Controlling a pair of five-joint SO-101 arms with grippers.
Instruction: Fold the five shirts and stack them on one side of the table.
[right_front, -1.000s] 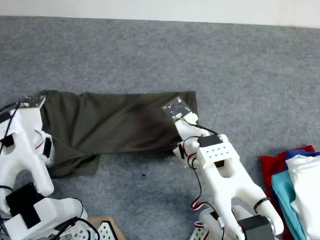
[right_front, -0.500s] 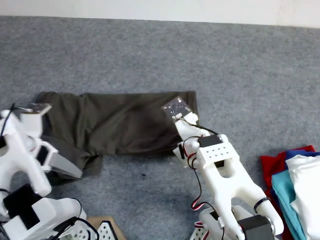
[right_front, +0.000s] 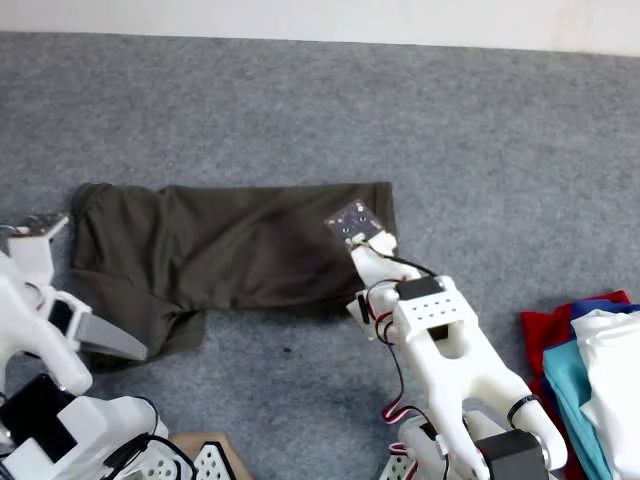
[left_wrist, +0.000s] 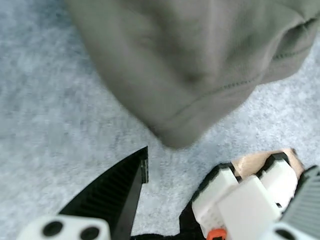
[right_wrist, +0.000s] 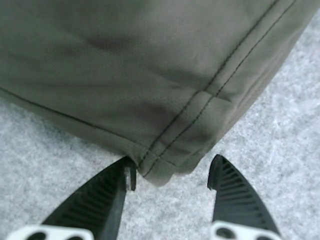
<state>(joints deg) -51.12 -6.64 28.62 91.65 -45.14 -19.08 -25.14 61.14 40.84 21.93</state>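
From above, the olive shirt (right_front: 240, 245) lies folded into a long band across the centre-left of the grey table (right_front: 480, 130). The other shirts (right_front: 590, 350) are heaped at the lower right edge. The right gripper (right_wrist: 174, 170) sits over the band's right end. Its own camera shows what the high view hides: fingers parted either side of a stitched corner, gripping nothing. Lower left, the left gripper (right_front: 105, 330) gapes wide beside the rumpled end, empty too.
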